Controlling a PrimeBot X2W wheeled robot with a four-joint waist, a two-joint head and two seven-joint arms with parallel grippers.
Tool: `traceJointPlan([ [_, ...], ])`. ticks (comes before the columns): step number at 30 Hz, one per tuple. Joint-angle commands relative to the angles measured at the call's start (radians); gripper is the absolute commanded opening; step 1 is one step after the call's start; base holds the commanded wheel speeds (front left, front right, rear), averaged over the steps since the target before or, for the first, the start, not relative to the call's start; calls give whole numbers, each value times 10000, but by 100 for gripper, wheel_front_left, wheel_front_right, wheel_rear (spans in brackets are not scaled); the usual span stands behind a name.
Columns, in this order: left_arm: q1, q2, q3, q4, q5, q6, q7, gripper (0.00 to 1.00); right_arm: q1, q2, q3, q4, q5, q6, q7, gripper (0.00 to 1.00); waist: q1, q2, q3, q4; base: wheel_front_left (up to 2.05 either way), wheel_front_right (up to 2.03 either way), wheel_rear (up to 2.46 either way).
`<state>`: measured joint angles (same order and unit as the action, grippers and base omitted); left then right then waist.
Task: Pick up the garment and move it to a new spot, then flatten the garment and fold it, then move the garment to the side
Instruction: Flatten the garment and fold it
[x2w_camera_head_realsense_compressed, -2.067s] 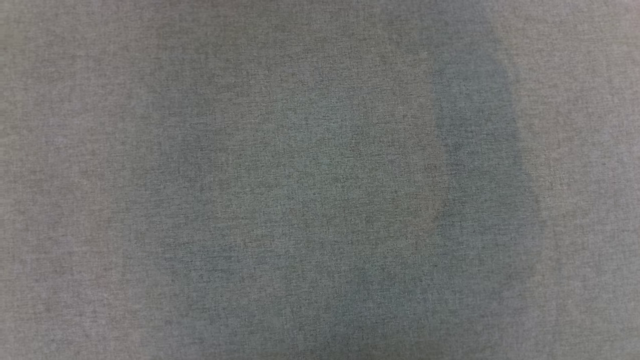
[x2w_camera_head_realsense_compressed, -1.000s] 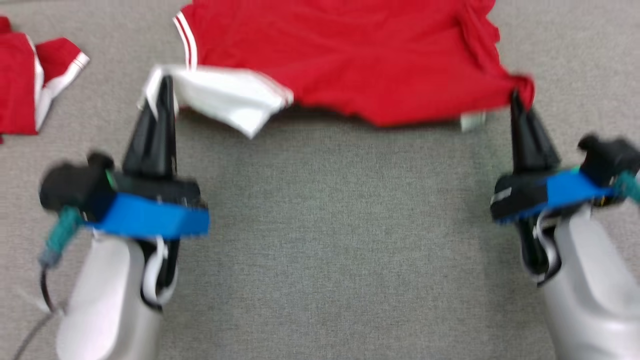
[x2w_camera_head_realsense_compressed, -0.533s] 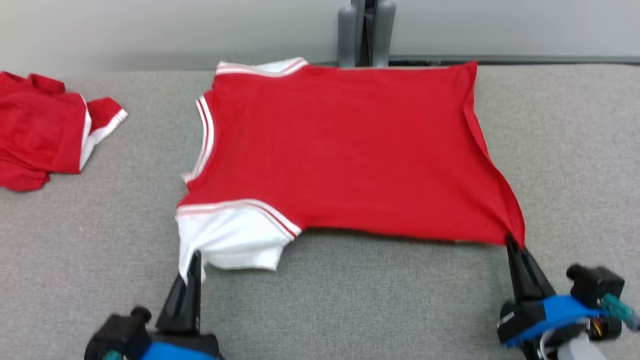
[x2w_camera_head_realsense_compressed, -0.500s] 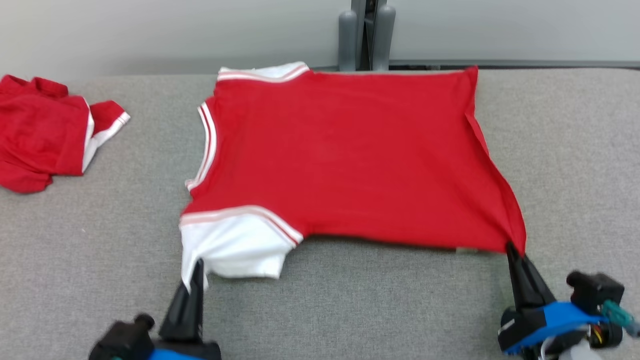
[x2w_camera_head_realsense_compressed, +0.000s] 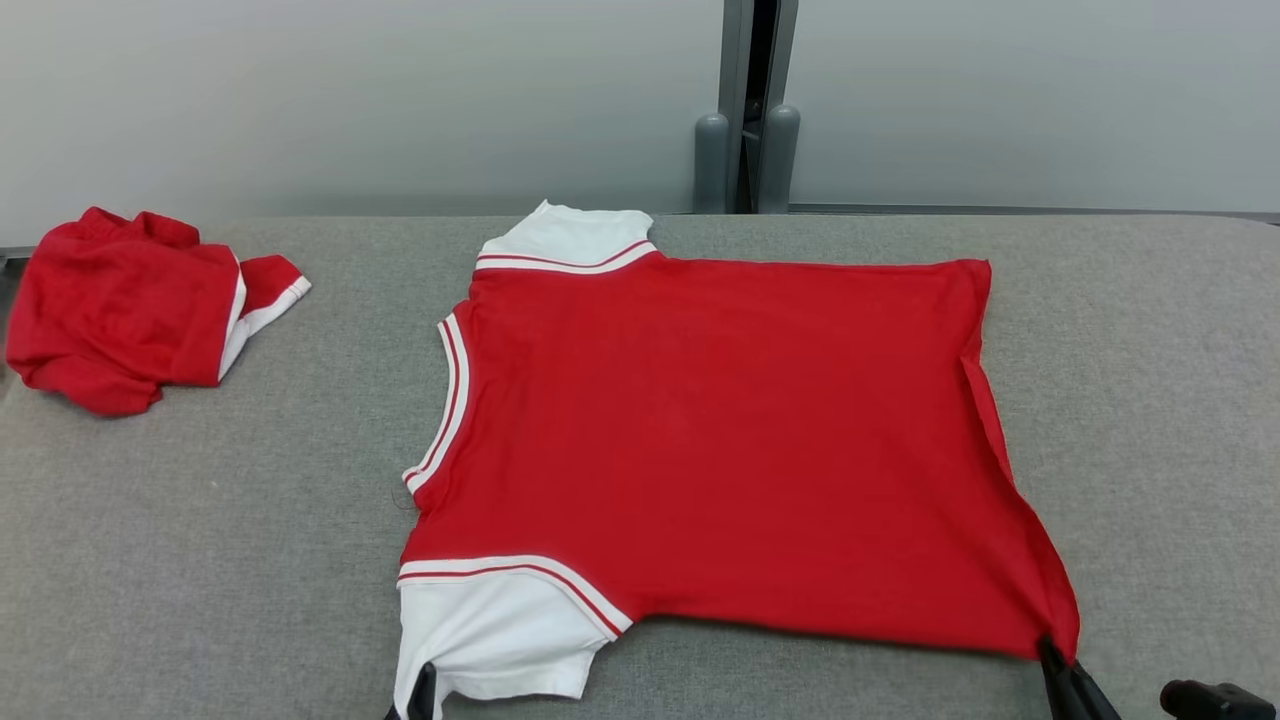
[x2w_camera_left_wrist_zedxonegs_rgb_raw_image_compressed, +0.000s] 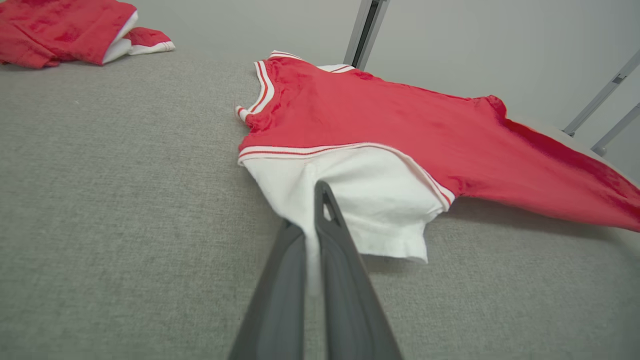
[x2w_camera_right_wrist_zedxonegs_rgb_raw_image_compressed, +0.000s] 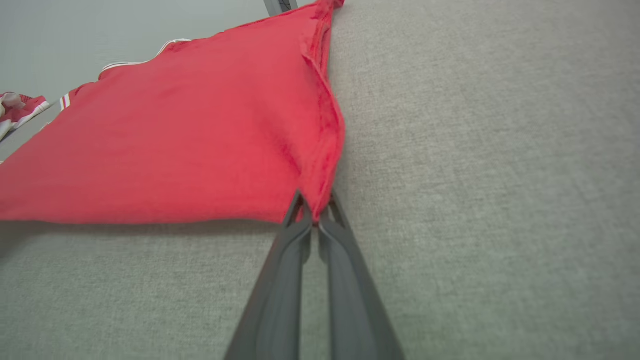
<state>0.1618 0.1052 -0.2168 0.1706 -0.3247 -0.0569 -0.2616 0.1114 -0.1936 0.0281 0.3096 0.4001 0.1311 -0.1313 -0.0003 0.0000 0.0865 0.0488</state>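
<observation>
Head view shows the red garment (x2w_camera_head_realsense_compressed: 720, 440) spread on the grey table (x2w_camera_head_realsense_compressed: 200, 560), left gripper (x2w_camera_left_wrist_zedxonegs_rgb_raw_image_compressed: 311, 220) clamped on its white sleeve (x2w_camera_left_wrist_zedxonegs_rgb_raw_image_compressed: 360, 200), right gripper (x2w_camera_right_wrist_zedxonegs_rgb_raw_image_compressed: 314, 212) clamped on its hem corner (x2w_camera_right_wrist_zedxonegs_rgb_raw_image_compressed: 320, 192), a crumpled red shirt (x2w_camera_head_realsense_compressed: 120, 310) well apart leftward.

**Matt cloth on coarse weave**

The shirt (x2w_camera_head_realsense_compressed: 720, 440) ahead of your fingertips is soft red knit, matt, faintly fuzzy at the hem nipped by your right gripper (x2w_camera_right_wrist_zedxonegs_rgb_raw_image_compressed: 315, 210). The sleeve (x2w_camera_left_wrist_zedxonegs_rgb_raw_image_compressed: 360, 200) pinched in your left gripper (x2w_camera_left_wrist_zedxonegs_rgb_raw_image_compressed: 307, 215) is white cloth, just as dull. Both grippers' fingers (x2w_camera_right_wrist_zedxonegs_rgb_raw_image_compressed: 277, 280) look like smooth dark plastic. Beneath them the table (x2w_camera_head_realsense_compressed: 200, 560) wears coarse, heathered grey weave. Beyond, the wall (x2w_camera_head_realsense_compressed: 300, 100) is smooth and matt; the post (x2w_camera_head_realsense_compressed: 736, 100) looks like grey metal.
</observation>
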Motion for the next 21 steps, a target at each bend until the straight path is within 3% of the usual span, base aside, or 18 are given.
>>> traceJointPlan([
  [1,94,31,-4,28,-56,-29,-31,0,266,103,-89,-123,36,-5,125,0,3,0,-43,46,0,0,0],
  [7,-70,144,-132,271,-46,-143,-33,0,523,357,-192,-500,-64,-5,513,0,3,0,-121,60,0,0,0],
  [21,-1357,550,-388,526,172,-398,-38,0,119,226,-130,-973,-103,-6,940,0,3,0,-214,-93,0,0,0],
])
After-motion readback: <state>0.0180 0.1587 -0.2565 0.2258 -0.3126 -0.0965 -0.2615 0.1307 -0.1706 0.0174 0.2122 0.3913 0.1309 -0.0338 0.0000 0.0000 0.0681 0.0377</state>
